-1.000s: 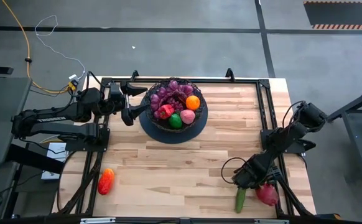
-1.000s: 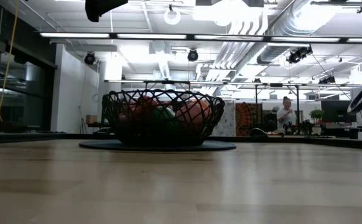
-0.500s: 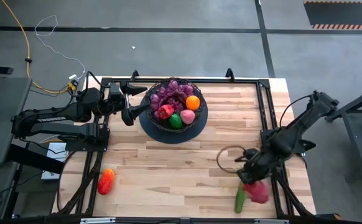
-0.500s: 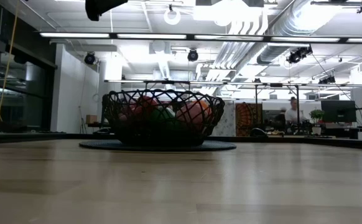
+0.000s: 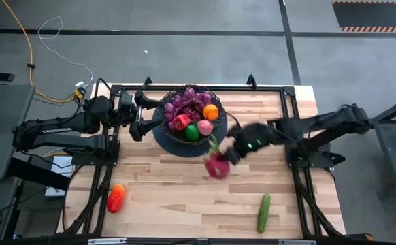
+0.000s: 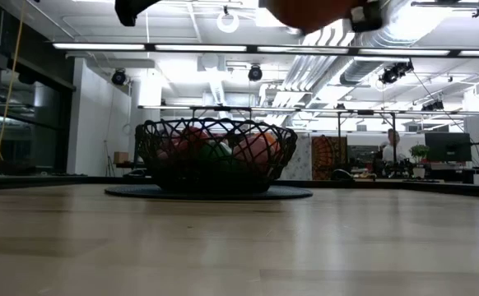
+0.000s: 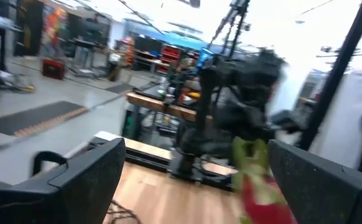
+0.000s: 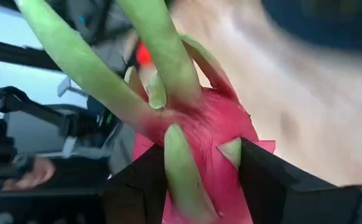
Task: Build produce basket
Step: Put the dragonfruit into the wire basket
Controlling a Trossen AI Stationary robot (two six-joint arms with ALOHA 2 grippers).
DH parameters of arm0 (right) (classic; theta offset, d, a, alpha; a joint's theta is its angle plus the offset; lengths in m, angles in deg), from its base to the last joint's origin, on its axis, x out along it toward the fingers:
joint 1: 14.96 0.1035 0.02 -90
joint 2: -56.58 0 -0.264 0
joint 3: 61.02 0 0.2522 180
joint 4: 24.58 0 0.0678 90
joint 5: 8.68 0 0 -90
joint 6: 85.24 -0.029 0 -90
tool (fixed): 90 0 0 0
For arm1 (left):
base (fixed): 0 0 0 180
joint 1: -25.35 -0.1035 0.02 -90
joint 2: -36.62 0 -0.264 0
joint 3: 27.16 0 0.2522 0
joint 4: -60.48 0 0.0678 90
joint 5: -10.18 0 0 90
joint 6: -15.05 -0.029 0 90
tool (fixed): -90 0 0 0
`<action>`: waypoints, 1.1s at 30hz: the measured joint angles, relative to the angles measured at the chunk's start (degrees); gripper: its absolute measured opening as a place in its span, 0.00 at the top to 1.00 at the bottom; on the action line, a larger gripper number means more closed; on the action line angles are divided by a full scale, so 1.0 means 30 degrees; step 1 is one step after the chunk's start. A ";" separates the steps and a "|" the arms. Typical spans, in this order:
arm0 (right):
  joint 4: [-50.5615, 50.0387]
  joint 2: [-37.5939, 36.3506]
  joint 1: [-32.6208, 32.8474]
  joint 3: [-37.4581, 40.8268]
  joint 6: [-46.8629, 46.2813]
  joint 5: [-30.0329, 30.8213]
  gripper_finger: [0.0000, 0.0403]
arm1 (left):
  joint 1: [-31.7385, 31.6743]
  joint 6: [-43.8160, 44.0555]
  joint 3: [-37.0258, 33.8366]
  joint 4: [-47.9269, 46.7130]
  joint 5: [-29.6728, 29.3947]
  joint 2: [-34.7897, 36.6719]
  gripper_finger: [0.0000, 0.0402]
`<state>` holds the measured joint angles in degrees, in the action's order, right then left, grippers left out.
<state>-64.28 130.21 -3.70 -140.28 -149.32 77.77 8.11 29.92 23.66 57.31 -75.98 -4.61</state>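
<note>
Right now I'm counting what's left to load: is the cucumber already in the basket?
No, the cucumber lies on the table near its front right corner, far from the basket.

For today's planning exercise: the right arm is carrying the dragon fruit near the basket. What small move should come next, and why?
Probably carry it a little farther over the basket, then lower. The right gripper holds the dragon fruit just outside the rim, above the table.

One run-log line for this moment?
right end effector: shut on dragon fruit, near basket | left end effector: open beside basket | cucumber, orange-red fruit: on table
</note>
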 joint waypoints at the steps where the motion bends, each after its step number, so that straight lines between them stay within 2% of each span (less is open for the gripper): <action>1: 0.0773 0.0265 -0.0860 0.0000 0.1643 -0.0328 0.61 | 0.0000 0.0355 0.0000 0.0000 0.0337 0.0000 0.06; 5: 0.2732 0.1103 -0.4211 0.0015 0.7189 -0.2313 0.61 | 0.0015 0.2575 0.0000 0.0003 0.0984 0.0000 0.06; 9: 0.3562 0.1179 -0.7109 0.0015 1.1454 -0.4417 0.61 | 0.0015 0.4965 0.0000 0.0006 0.0977 0.0000 0.06; 14: 0.3437 0.0542 -0.9473 0.0036 1.4886 -0.6887 0.61 | 0.0015 0.6946 0.0001 0.0007 -0.1223 0.0000 0.06; 16: 0.3453 0.0252 -0.9952 0.0036 1.6005 -0.6926 0.61 | 0.0022 0.7011 0.0108 -0.0007 -0.1936 -0.0007 0.06; 20: 0.3428 -0.0111 -1.0314 -0.0154 1.7389 -0.6409 0.61 | 0.0051 0.6795 0.0606 0.0066 -0.2142 -0.0238 0.06; 24: 0.3458 -0.0104 -1.0077 -0.0503 1.7910 -0.6249 0.61 | 0.0051 0.4984 0.1025 -0.0020 -0.2142 -0.0823 0.06; 28: 0.3424 -0.0082 -0.9605 -0.0503 1.8075 -0.5231 0.61 | 0.0051 0.3516 0.1290 -0.0034 -0.1886 -0.1433 0.06; 33: 0.3386 -0.0080 -0.9593 -0.0503 1.8021 -0.4798 0.61 | 0.0051 0.3325 0.1304 -0.0099 -0.0966 -0.1808 0.06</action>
<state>-54.12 129.97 -32.47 -141.79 -95.25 63.38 8.26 39.89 27.57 57.01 -78.88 -10.04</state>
